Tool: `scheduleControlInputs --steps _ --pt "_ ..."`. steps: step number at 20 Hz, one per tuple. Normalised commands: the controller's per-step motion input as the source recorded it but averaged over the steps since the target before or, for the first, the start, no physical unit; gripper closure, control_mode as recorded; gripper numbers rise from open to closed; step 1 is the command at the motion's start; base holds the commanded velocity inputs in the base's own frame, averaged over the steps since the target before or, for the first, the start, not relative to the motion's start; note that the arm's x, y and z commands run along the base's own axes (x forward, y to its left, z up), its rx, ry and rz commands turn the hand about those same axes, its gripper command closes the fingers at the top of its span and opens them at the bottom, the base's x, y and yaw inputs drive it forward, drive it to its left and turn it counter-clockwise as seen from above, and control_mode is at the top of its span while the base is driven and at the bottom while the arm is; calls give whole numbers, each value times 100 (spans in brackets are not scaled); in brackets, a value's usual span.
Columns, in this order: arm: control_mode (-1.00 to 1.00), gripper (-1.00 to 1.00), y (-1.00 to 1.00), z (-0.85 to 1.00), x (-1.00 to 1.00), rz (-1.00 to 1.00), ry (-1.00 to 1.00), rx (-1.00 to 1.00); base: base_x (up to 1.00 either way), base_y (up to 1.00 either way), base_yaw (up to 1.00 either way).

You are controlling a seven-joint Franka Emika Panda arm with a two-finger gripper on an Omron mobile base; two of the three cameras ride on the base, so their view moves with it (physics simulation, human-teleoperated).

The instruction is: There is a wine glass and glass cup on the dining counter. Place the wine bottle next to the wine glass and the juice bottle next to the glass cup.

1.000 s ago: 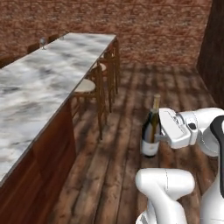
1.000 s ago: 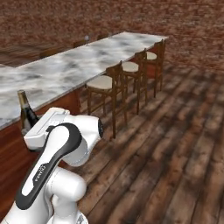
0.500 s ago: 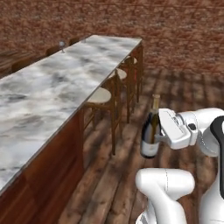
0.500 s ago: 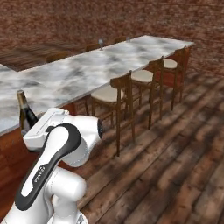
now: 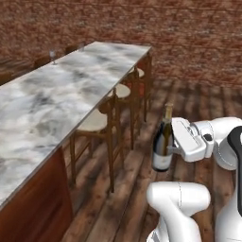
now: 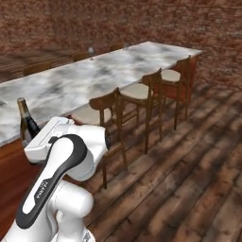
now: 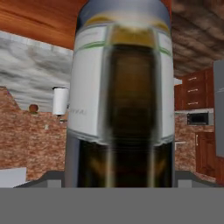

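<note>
Your base has driven along the surface (image 5: 71,90); the gripper (image 5: 176,147) clamps the upright wine bottle (image 5: 163,142) above open floor (image 5: 142,189).

Both base views have swung between the earlier pictures and now, so the camera has moved with the base and the things themselves have not shifted. In the left base view the dining counter (image 5: 71,94) now reaches further to the right, and its far end, which ran up to the middle of the picture's far part, sits right of centre. The stools (image 5: 101,125) beside it now show more fully, nearer the middle. In the right base view the dining counter (image 6: 94,78) has drawn across to the right and the wooden stools (image 6: 142,101) stand closer, while the wine glass (image 6: 91,50) still shows at the far edge.
</note>
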Motion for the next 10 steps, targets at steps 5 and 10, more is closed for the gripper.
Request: scheduleControlInputs --steps 5,10 --pt "100 100 0 0 0 0 0 0 100 -95 -4" --pt "100 100 0 0 0 0 0 0 100 -100 -2"
